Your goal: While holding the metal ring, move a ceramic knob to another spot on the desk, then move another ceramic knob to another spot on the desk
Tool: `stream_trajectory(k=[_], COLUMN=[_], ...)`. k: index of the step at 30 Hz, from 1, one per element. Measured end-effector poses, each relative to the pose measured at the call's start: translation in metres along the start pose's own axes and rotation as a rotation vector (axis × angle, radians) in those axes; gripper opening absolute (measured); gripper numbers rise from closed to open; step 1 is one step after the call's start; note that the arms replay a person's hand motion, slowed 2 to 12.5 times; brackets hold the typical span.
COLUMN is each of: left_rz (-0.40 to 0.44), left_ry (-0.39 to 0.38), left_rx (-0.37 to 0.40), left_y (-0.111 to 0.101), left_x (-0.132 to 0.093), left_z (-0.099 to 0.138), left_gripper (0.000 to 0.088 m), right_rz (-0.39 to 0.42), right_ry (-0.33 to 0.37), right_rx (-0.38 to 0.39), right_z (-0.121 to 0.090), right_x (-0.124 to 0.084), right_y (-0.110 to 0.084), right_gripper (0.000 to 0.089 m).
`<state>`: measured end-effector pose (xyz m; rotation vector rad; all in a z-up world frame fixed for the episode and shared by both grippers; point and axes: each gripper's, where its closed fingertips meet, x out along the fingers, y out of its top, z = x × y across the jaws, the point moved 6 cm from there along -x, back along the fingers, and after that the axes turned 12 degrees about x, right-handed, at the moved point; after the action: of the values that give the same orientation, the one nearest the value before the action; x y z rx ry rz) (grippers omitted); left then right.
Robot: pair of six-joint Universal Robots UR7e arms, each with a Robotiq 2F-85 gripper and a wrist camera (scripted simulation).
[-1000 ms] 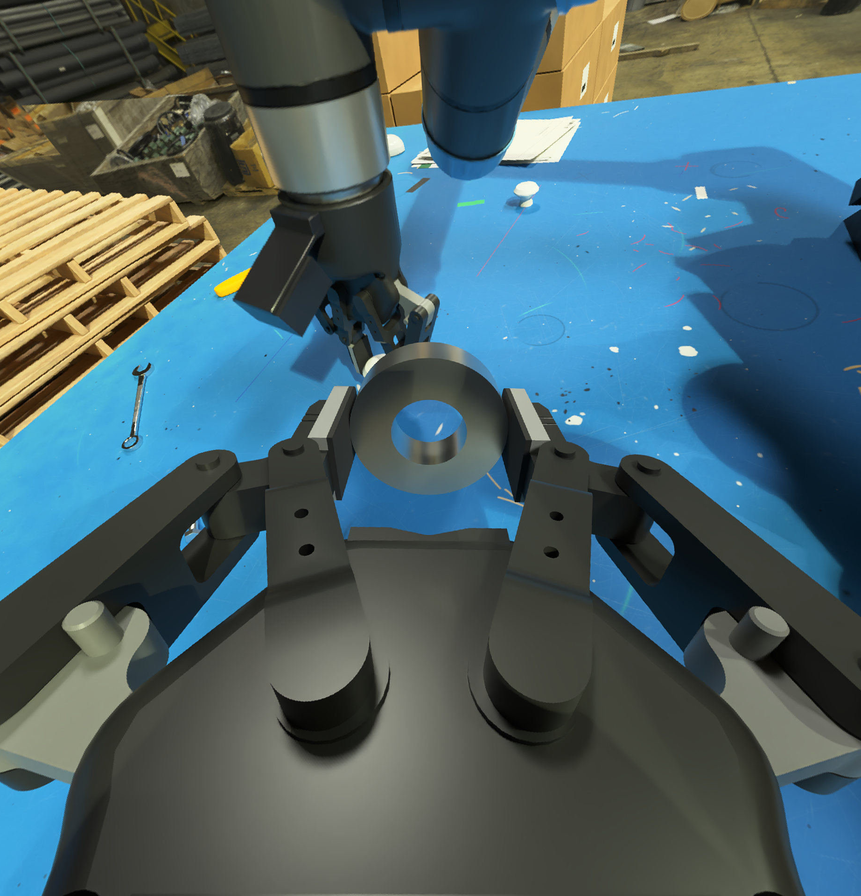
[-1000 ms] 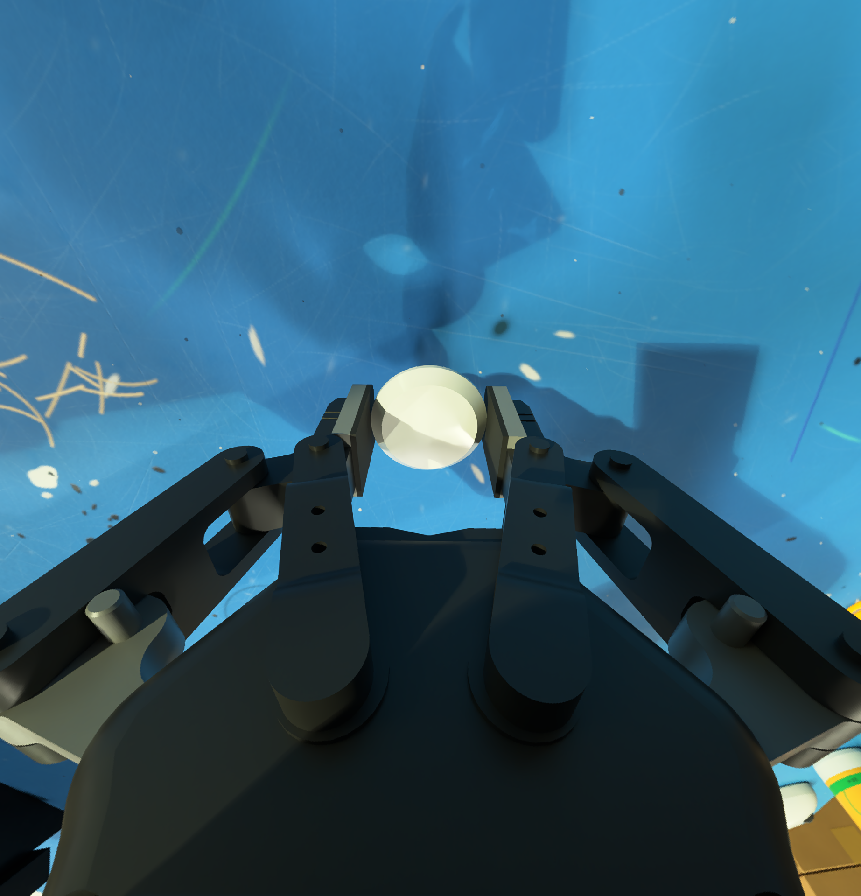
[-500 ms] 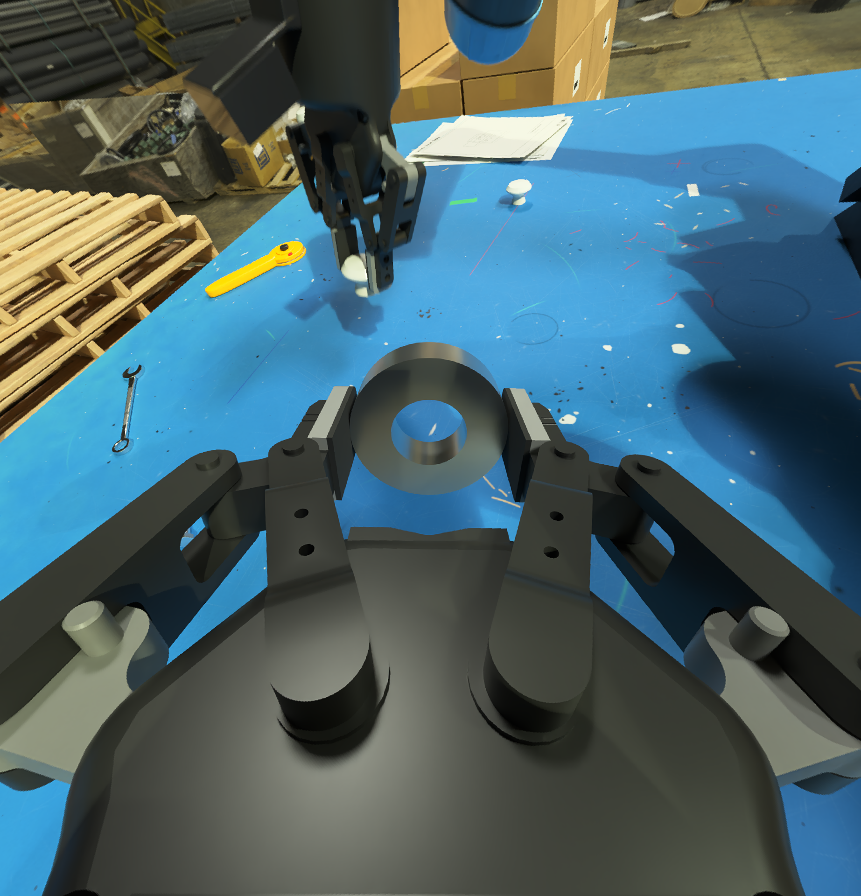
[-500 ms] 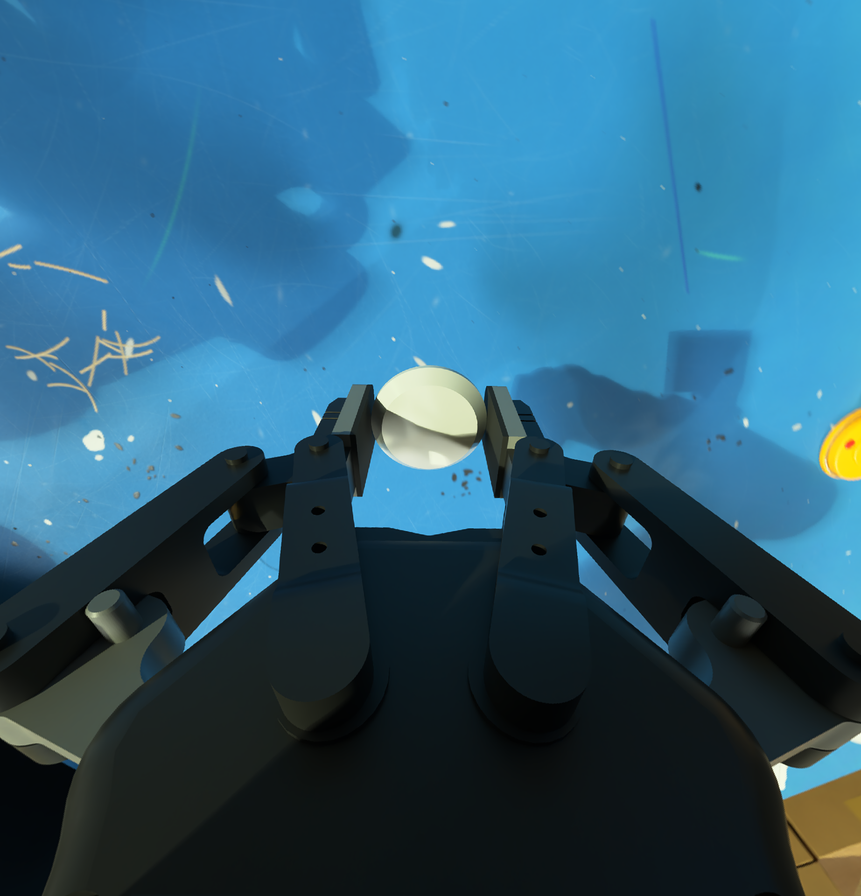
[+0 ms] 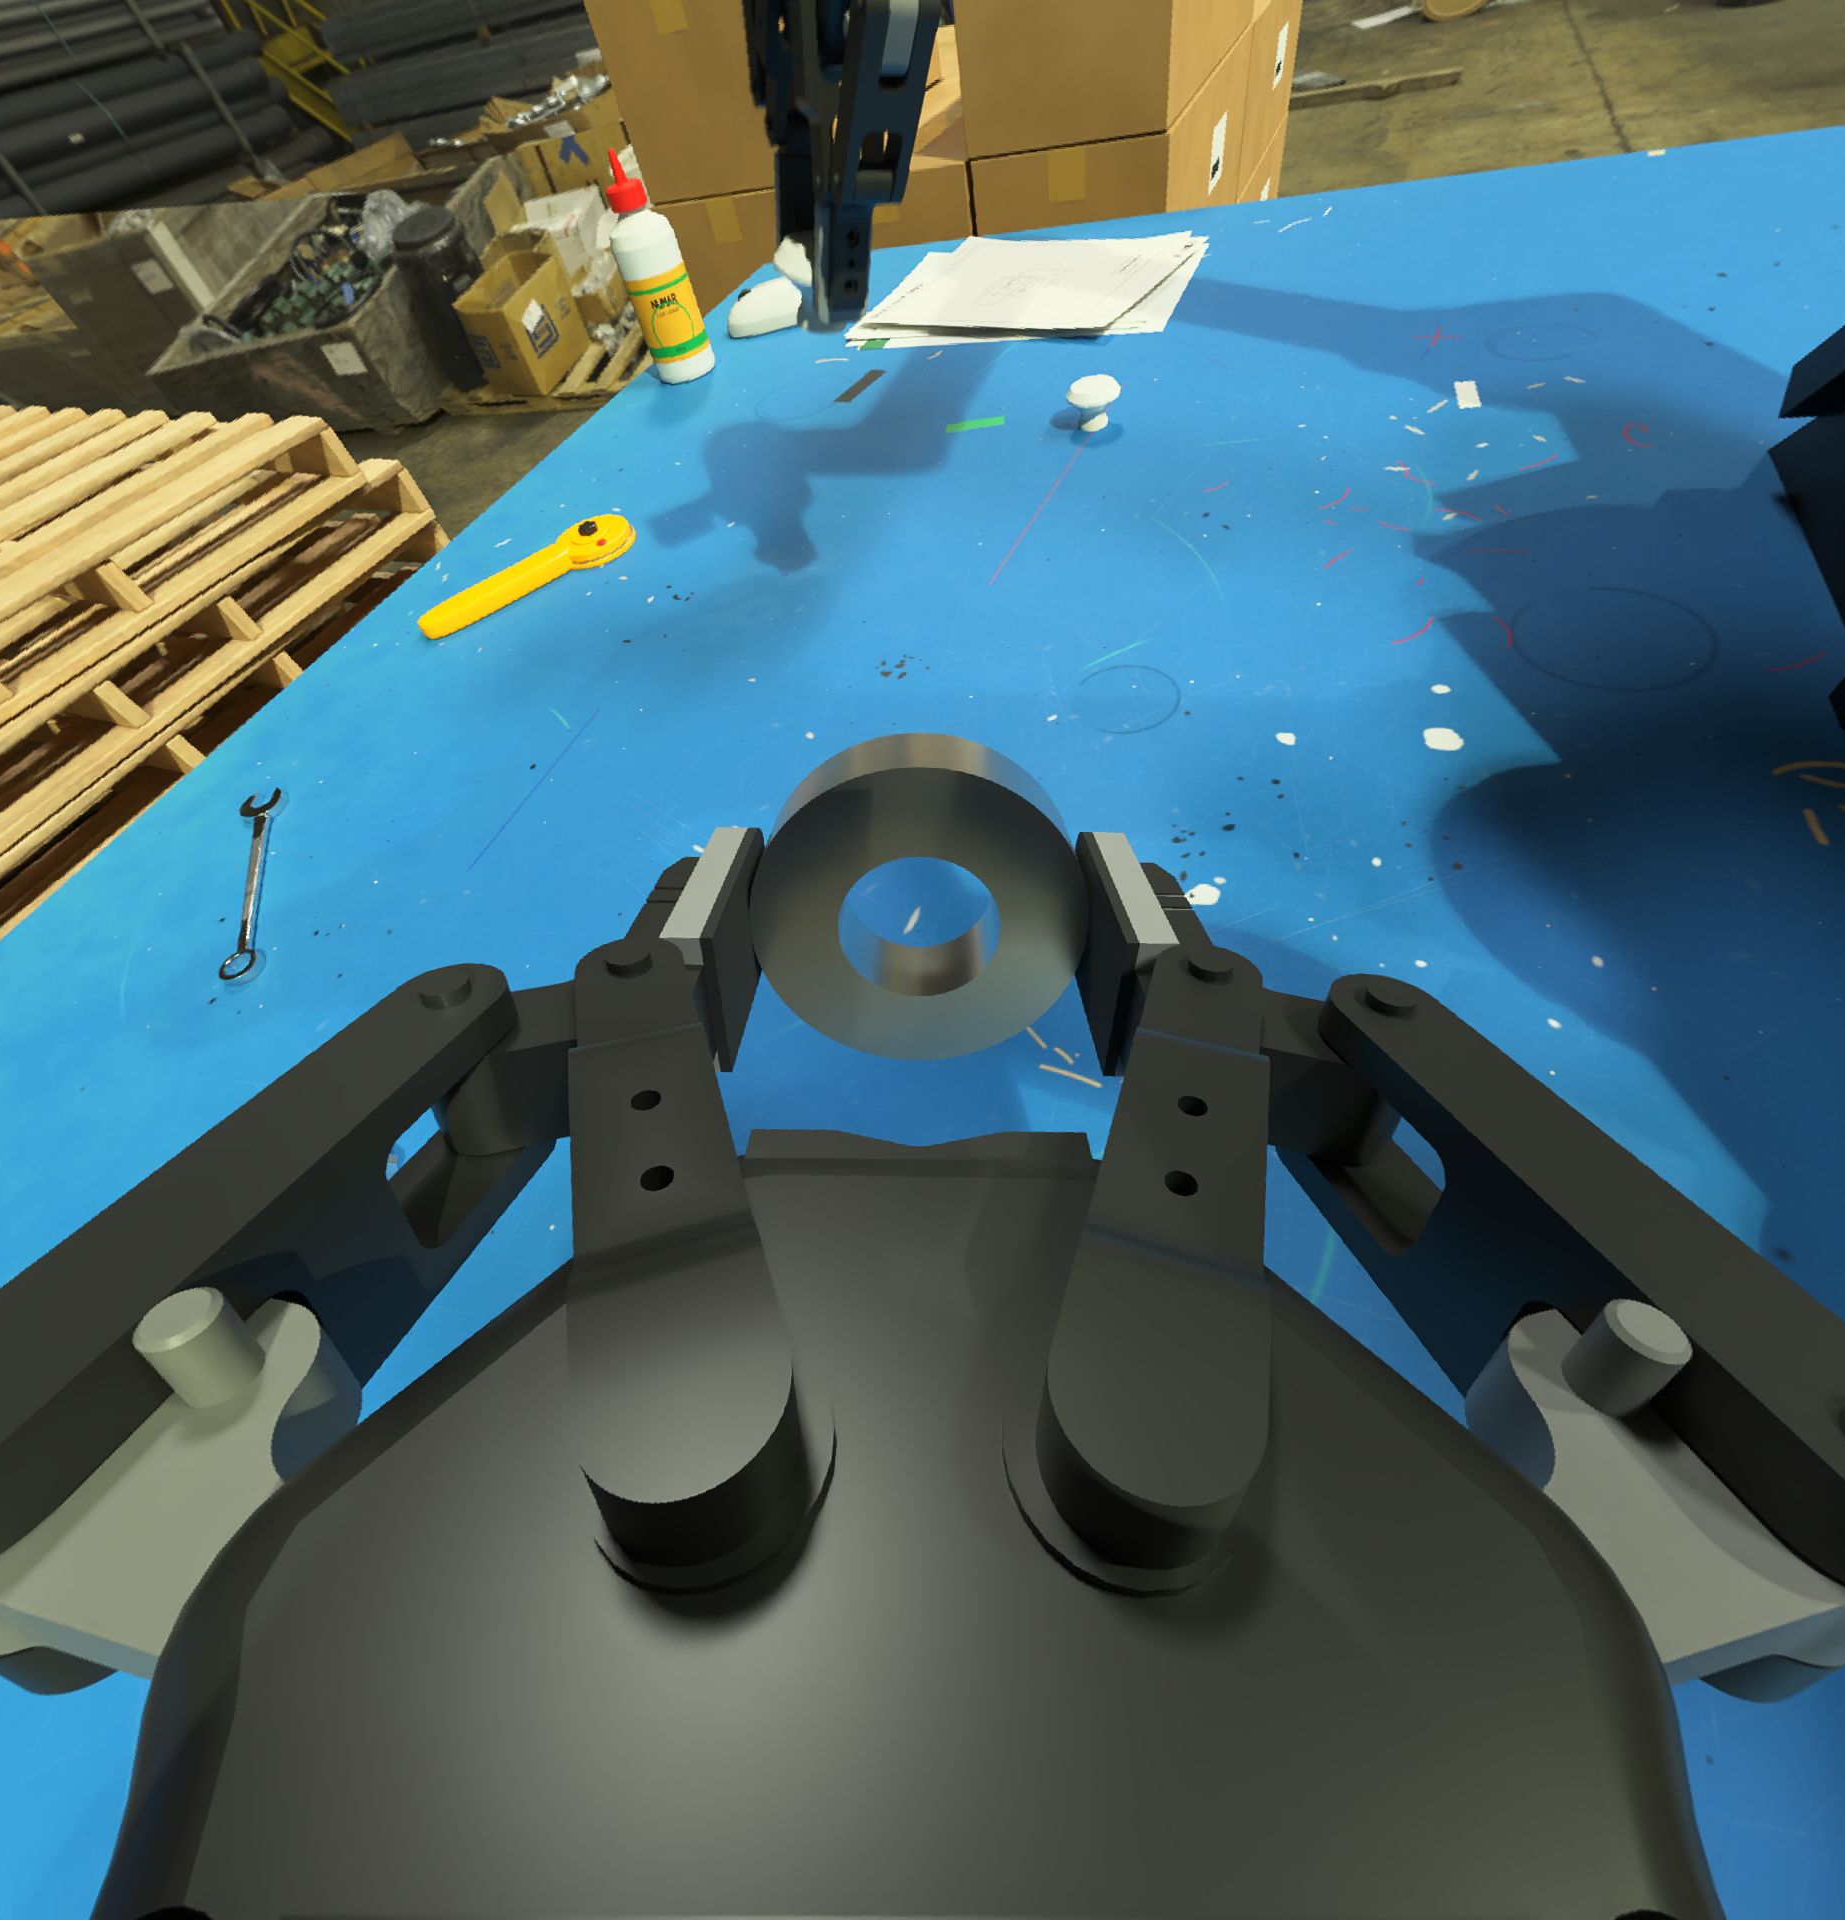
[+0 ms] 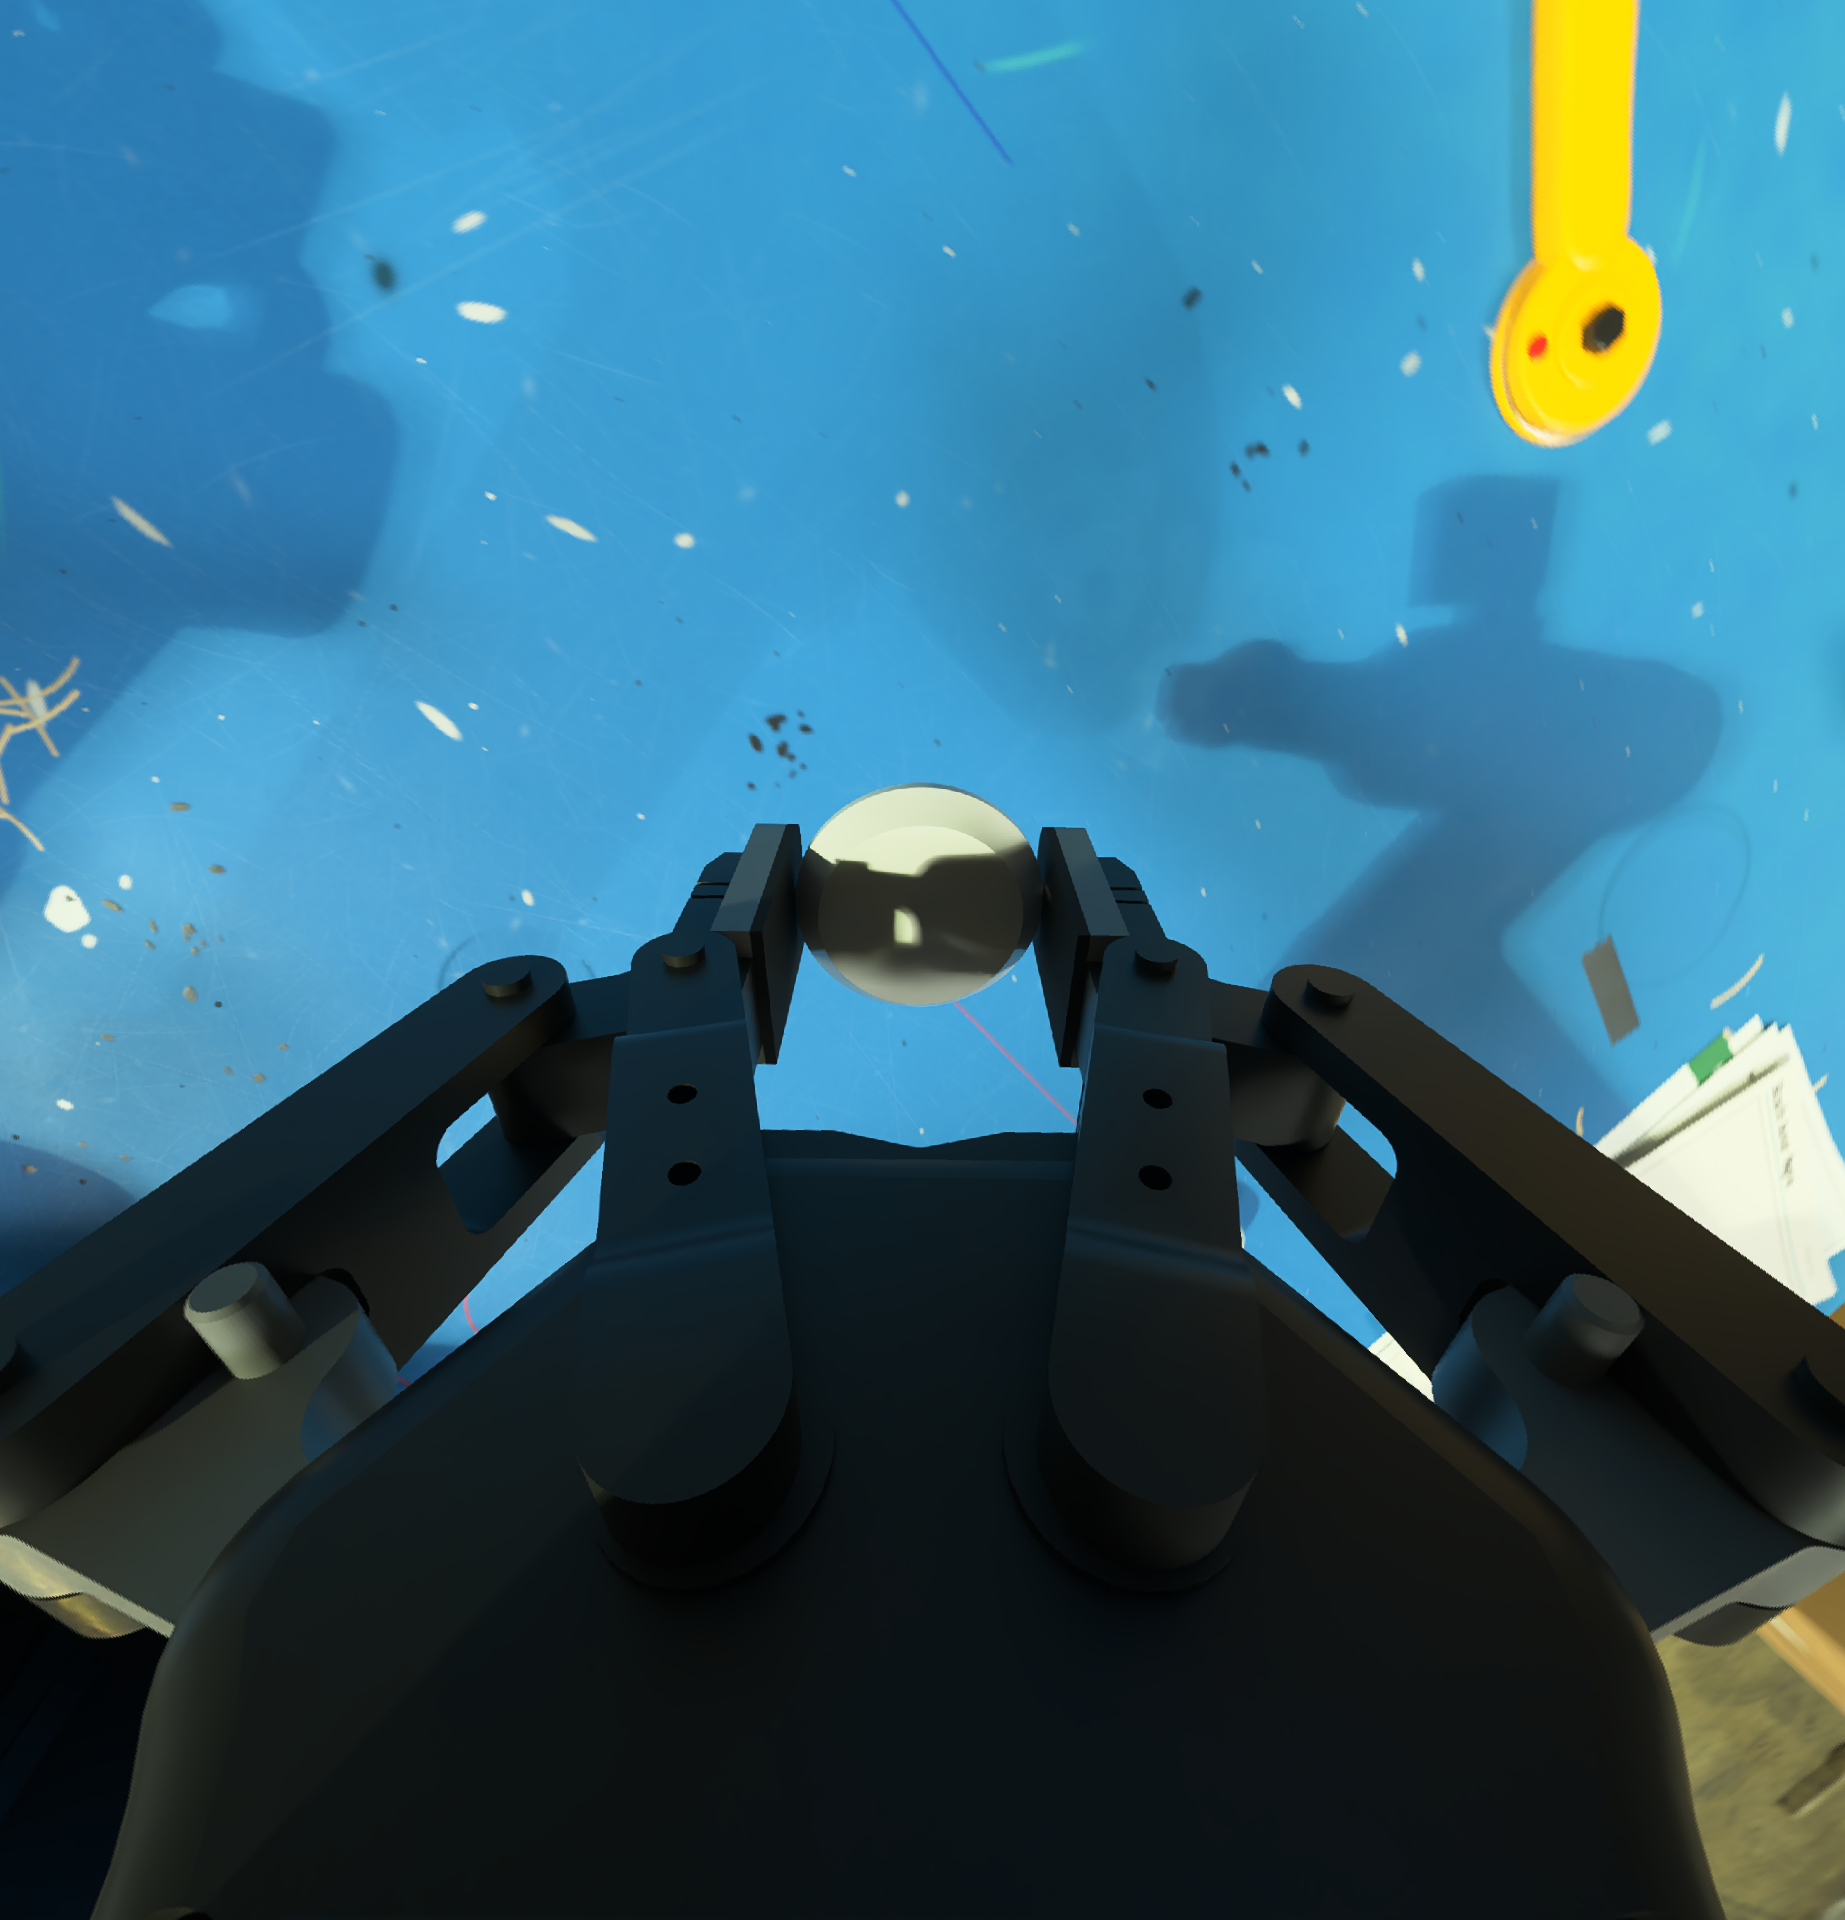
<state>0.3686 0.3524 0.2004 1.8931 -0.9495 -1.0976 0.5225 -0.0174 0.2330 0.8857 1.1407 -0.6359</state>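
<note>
My left gripper [image 5: 918, 914] is shut on the grey metal ring [image 5: 918, 790] and holds it above the blue desk [image 5: 689, 727]. My right gripper [image 6: 918, 904] is shut on a white ceramic knob [image 6: 918, 894] and holds it above the desk. In the left wrist view the right gripper [image 5: 835, 286] hangs at the far edge with that knob [image 5: 793, 260] between its fingers. A second knob [image 5: 1092, 400] stands upright on the desk to its right. A white computer mouse lies just below the gripper.
A glue bottle [image 5: 658, 291] and a stack of papers [image 5: 1032, 286] flank the right gripper. A yellow tool [image 5: 528, 577] and a small wrench [image 5: 251, 883] lie at the left. A dark box [image 5: 1832, 468] stands at the right edge. Wooden pallets [image 5: 118, 582] are beyond the left edge.
My right gripper has carried its knob away from the ring, across the desk to the far edge by the papers and bottle. The left gripper and the ring have moved only slightly.
</note>
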Motion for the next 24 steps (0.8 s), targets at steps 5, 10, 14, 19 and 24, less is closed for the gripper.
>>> stream_trajectory(k=[5, 10, 14, 19, 24], left_rz=[0.000, -0.001, -0.002, -0.004, -0.006], left_ry=[-0.004, -0.008, -0.011, -0.015, -0.020], left_rx=[0.003, 0.005, 0.006, 0.006, 0.008], left_y=[0.001, 0.001, 0.002, 0.002, 0.003], left_x=[0.001, 0.003, 0.004, 0.006, 0.008], left_z=[0.001, 0.002, 0.003, 0.003, 0.004], left_gripper=[0.0519, 0.0519, 0.0519, 0.0519, 0.0519], right_rz=[0.007, 0.014, 0.017, 0.012, 0.000], right_ry=[-0.021, -0.035, -0.037, -0.030, -0.024], right_rx=[0.137, 0.276, 0.374, 0.471, 0.547], right_z=[0.033, 0.062, 0.080, 0.098, 0.111], right_x=[-0.015, -0.024, -0.026, -0.023, -0.014], right_y=[-0.026, -0.055, -0.079, -0.106, -0.130], right_gripper=[0.0401, 0.0401, 0.0401, 0.0401, 0.0401])
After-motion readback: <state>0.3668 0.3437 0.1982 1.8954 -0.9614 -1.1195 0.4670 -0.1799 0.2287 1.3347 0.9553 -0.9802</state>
